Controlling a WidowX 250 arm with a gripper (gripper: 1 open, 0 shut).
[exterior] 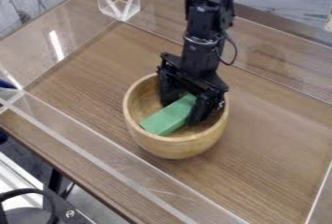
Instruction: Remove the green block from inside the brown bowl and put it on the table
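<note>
Inside brown bowl (pixel 178 145): green block (pixel 170 118), lying at slant, one end under black gripper (pixel 192 105). Fingers spread wide, reaching down into bowl over block's far end; contact with block unclear. Bowl upright on wood-grain table (pixel 97 78). Clear acrylic piece (pixel 118 2) at table's far side.

The single view looks down at a slant from above one side of the table (pixel 266 160), facing across it to the far edge, where pale boards run along the top of the frame. It stands near enough for the brown bowl (pixel 178 143) to sit large at the centre, yet far enough back to take in the table's left edge running diagonally and part of its right edge.
</note>
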